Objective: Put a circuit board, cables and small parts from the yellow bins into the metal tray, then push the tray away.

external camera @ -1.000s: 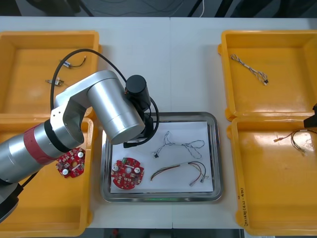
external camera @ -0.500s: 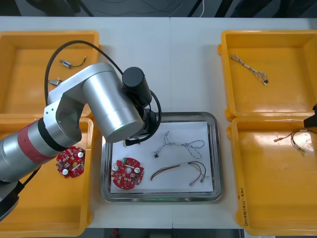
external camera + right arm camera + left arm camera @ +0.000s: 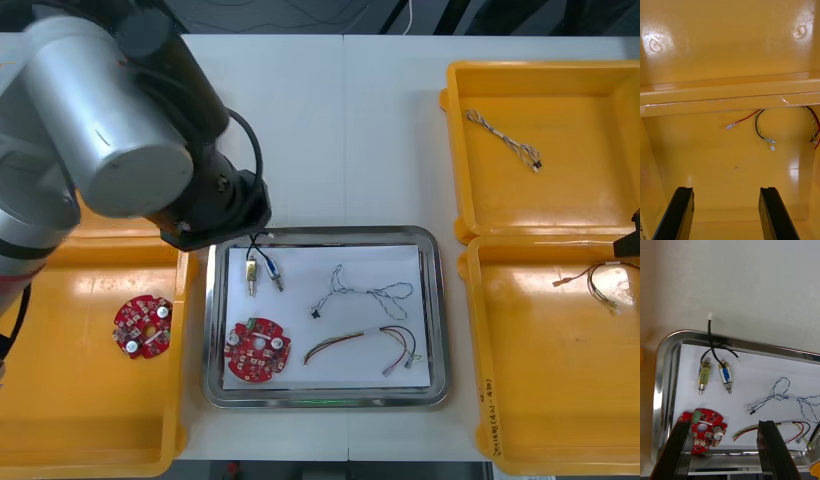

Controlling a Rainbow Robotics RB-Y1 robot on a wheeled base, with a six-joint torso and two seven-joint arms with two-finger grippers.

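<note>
Left hand (image 3: 724,426) hangs released, empty, above the metal tray (image 3: 663,367); right hand (image 3: 726,189) hangs released inside a yellow bin (image 3: 730,168).

A: How are the fingers of the right gripper (image 3: 726,213) held?
B: Spread apart, over the floor of a yellow bin (image 3: 715,168).
A: And the red and yellow cable (image 3: 760,129)?
B: Laid beyond them, beside the bin's wall.
</note>
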